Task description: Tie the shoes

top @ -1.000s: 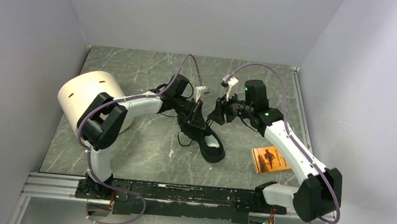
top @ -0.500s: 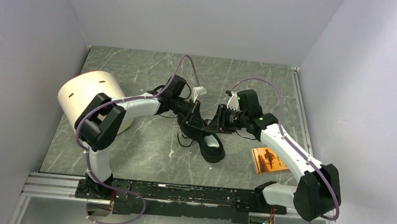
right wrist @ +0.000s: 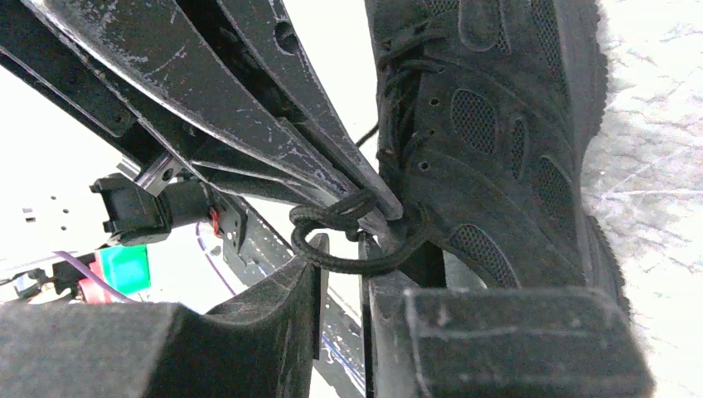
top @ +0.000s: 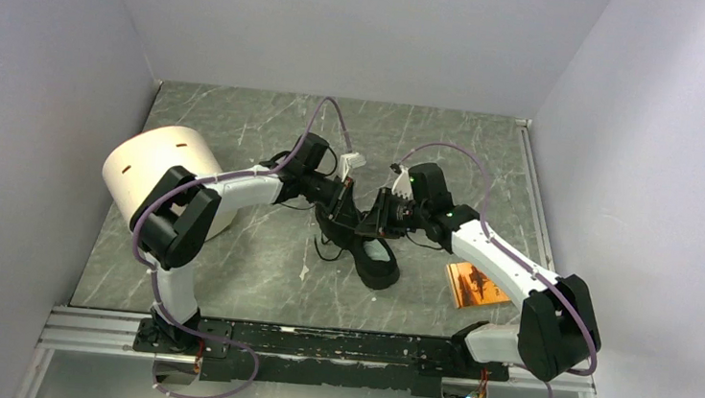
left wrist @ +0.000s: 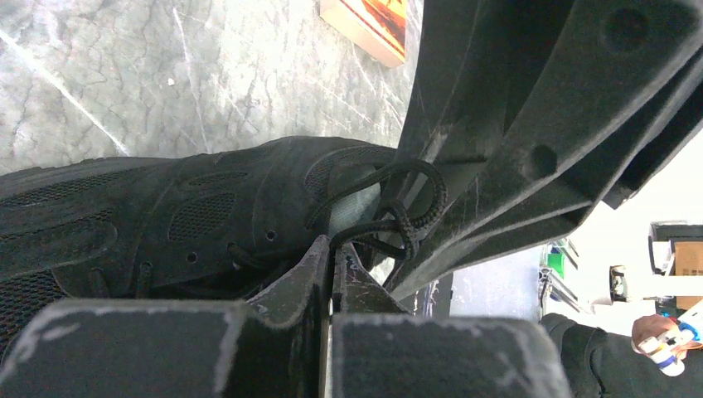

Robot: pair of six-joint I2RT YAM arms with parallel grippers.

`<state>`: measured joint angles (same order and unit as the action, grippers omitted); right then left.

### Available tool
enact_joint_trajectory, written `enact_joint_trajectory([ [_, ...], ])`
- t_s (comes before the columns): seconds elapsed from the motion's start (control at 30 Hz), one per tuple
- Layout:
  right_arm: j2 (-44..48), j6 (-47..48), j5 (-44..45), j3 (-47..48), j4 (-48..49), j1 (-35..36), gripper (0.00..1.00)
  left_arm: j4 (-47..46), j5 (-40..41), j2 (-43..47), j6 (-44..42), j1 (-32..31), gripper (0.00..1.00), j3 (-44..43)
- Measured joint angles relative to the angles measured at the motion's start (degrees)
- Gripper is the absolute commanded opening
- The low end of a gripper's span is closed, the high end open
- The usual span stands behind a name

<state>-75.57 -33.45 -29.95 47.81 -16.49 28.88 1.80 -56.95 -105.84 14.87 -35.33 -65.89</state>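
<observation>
My right gripper [right wrist: 340, 249] has swung in to meet my left gripper [left wrist: 332, 249] over the shoe [top: 374, 259], mid-worktop [top: 258, 248]. Left is pressed together on the lace [left wrist: 390, 228]. Right has narrowed around that lace, but I can't tell if it's biting. Looks like the handover's on.

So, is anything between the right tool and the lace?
Nothing visible. The lace loops right at the right tool's tips, beside the shoe. The left tool, shut on the lace, crowds in close from the side but doesn't block it.
</observation>
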Motion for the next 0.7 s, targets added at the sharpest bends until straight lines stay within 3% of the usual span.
enact_joint_trajectory([
  [0.27, -0.2, -1.0, 4.9, -0.4, 1.9, 1.6, 0.24, -0.1, 0.1, 0.7, 0.2, 0.4, 0.05, 0.7],
  [0.43, -0.2, 0.0, 7.9, 0.1, 0.7, 1.8, 0.31, -0.1, 0.0, 1.4, 0.4, 0.6, 0.05, 1.5],
  [0.7, -0.2, 0.7, 8.6, 0.3, 0.9, 2.2, 0.27, -0.6, 0.0, 1.4, 0.4, 0.6, 0.05, 1.5],
])
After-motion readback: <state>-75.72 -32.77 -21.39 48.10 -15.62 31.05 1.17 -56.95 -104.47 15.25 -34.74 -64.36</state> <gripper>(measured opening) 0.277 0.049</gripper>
